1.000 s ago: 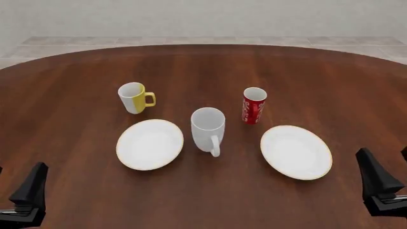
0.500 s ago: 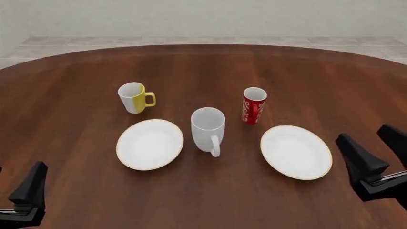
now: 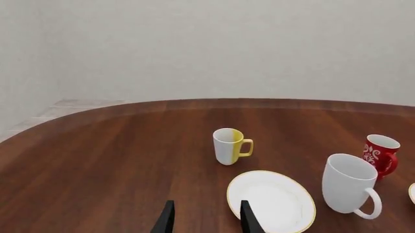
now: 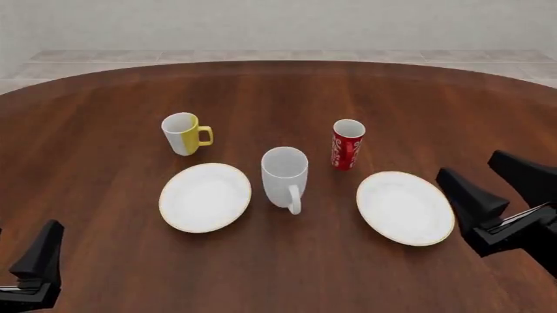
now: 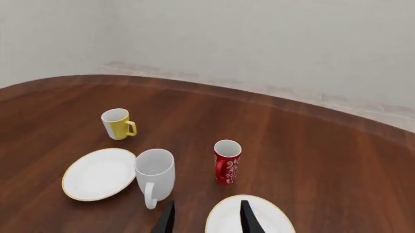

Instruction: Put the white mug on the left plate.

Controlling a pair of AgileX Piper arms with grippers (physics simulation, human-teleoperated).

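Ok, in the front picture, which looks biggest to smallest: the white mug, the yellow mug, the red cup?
1. white mug, though it sits nearest the camera
2 and 3. yellow mug and red cup look too alike to rank

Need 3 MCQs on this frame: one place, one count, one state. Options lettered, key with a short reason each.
1. Where does the white mug stand?
A. on the left plate
B. on the table between the two plates
C. beside the yellow-and-white mug at the far edge

2. How many cups are on the table?
A. two
B. three
C. four

3. How does the right gripper stand?
A. open, holding nothing
B. shut on the white mug
C. shut on the red cup

Key: 1 B, the mug rests on wood, with the left plate and the right plate either side; 2 B, white, yellow-and-white and red; 3 A, its fingers are spread apart, off the crockery.
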